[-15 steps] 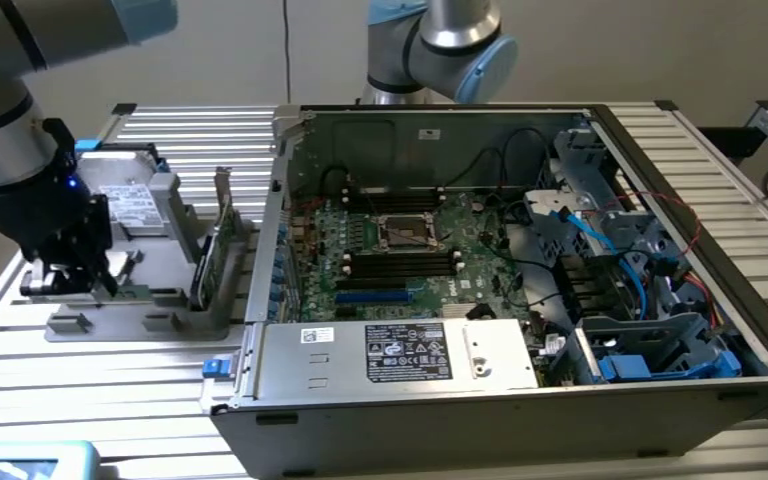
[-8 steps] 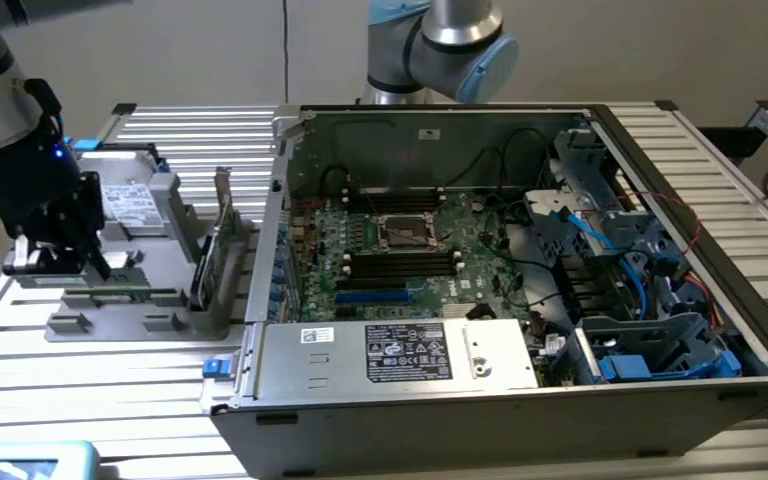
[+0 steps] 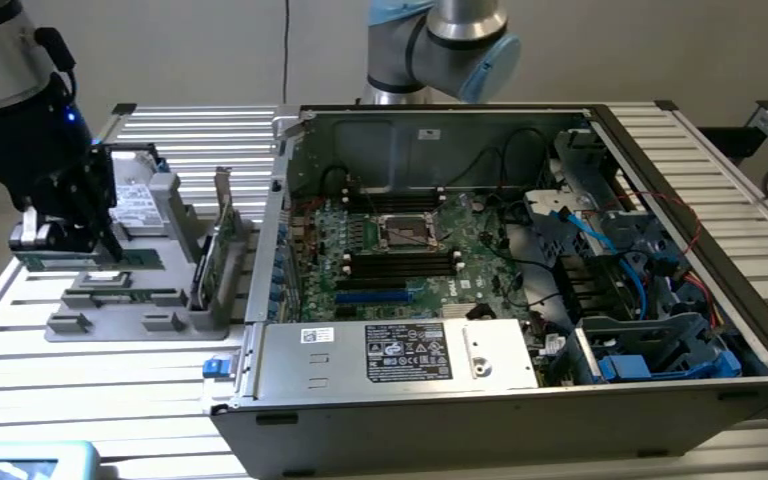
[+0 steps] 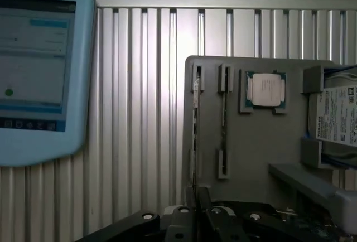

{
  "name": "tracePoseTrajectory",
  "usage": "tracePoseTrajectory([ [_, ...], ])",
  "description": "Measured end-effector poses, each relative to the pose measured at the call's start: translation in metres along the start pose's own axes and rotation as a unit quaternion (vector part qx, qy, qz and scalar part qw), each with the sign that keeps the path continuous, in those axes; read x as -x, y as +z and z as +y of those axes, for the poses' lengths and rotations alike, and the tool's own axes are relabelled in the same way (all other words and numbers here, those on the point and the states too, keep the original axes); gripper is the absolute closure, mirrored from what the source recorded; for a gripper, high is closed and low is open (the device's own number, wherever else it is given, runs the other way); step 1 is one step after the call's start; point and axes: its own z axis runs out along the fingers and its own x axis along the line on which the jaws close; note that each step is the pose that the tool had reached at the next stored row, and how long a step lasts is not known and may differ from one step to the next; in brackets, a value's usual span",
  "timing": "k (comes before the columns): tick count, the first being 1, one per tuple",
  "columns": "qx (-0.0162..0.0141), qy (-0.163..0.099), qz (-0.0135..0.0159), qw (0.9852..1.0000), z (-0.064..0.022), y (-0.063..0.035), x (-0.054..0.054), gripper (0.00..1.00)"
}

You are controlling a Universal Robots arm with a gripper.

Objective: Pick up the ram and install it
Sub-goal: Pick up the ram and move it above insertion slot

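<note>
Gripper [image 4: 196, 193]: fingers [image 4: 204, 198] closed on the ram [image 4: 195, 125]. The ram stands on edge between them, in line with the outermost slot of the grey holder [image 4: 262, 147]. Just past the fingers, a processor chip [image 4: 266, 90] lies in its pocket on that holder. Beside the holder stands the open computer case [image 3: 491, 425].

WALL: plain pale grey wall [image 3: 171, 60], one thin cord [image 3: 287, 45] hanging straight down | TABLE: table [image 3: 91, 370] of ribbed aluminium slats | LIGHT: bright glare there on the exterior view's left
</note>
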Motion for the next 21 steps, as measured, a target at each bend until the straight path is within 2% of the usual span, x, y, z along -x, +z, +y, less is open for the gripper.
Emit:
tracePoseTrajectory([
  [9, 0.0001, 0.0, -0.0014, 1.0, -0.0354, -0.0415, -0.009, 0.86],
  [15, 0.0005, 0.0, -0.0017, 1.0, -0.0617, -0.0659, -0.009, 0.86],
  [21, 0.0006, -0.001, -0.0018, 1.0, -0.0888, -0.0684, -0.009, 0.86],
])
